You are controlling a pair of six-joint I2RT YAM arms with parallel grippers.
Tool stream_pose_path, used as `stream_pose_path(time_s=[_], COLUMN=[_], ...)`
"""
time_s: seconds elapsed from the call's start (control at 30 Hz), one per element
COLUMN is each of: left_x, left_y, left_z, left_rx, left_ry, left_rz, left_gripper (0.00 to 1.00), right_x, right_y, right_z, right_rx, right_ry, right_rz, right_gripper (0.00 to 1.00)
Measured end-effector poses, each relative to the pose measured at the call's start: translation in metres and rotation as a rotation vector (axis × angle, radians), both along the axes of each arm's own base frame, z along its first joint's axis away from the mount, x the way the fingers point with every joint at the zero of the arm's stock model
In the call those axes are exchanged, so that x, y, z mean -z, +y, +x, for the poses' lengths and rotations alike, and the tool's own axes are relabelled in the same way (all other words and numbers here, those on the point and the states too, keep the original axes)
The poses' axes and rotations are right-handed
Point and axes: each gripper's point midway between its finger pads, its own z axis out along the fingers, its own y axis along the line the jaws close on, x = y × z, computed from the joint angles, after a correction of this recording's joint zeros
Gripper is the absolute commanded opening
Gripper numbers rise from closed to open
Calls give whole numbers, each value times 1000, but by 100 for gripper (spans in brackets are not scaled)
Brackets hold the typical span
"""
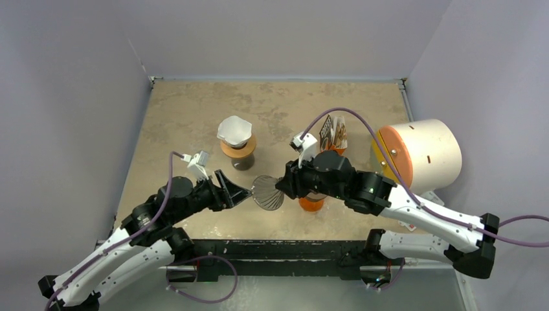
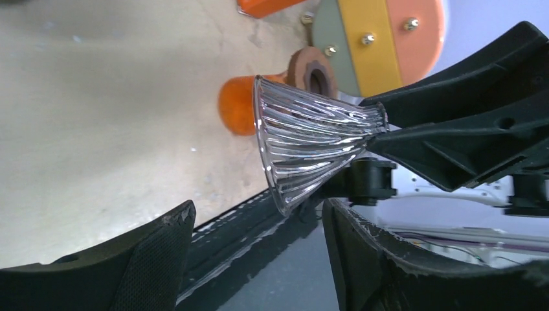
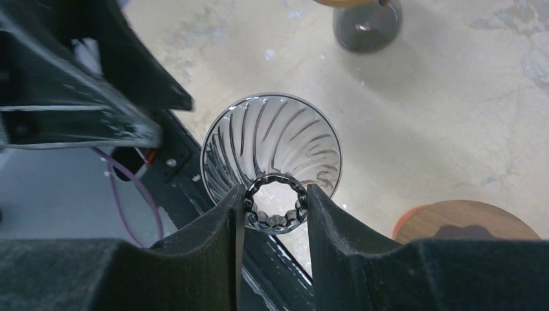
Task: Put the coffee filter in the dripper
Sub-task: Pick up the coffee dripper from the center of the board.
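The dripper [image 1: 267,192] is a clear ribbed glass cone held on its side above the table's near edge. My right gripper [image 1: 283,184] is shut on its narrow neck; in the right wrist view the two fingers [image 3: 213,227] clamp the neck ring of the dripper [image 3: 272,149]. My left gripper [image 1: 243,191] stands open just left of the cone's wide mouth, touching nothing. In the left wrist view the dripper [image 2: 311,142] hangs above that gripper [image 2: 259,214]. The white coffee filter [image 1: 234,129] sits in a wooden collar [image 1: 238,146] at mid-table.
The collar tops a dark glass carafe [image 1: 242,160]. An orange holder with a wooden ring [image 1: 311,203] stands under the right wrist. A big white cylinder with an orange face [image 1: 421,155] lies at the right. A patterned packet [image 1: 333,135] stands behind the right arm.
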Motion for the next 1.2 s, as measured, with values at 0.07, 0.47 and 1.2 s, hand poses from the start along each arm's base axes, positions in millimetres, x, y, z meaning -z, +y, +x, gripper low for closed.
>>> stream_pose_path(time_s=[0.07, 0.47, 1.2], left_x=[1, -27, -68], left_y=[-9, -46, -54], left_z=[0, 7, 4], left_rx=[7, 48, 88], left_ry=[20, 49, 32], left_rz=[-60, -370, -625], left_gripper=[69, 50, 0], right_x=[-10, -42, -44], right_y=[0, 4, 3], right_z=[-3, -10, -14], right_rx=[-3, -17, 20], right_ry=[-12, -28, 23], right_rz=[56, 233, 320], right_gripper=[1, 0, 34])
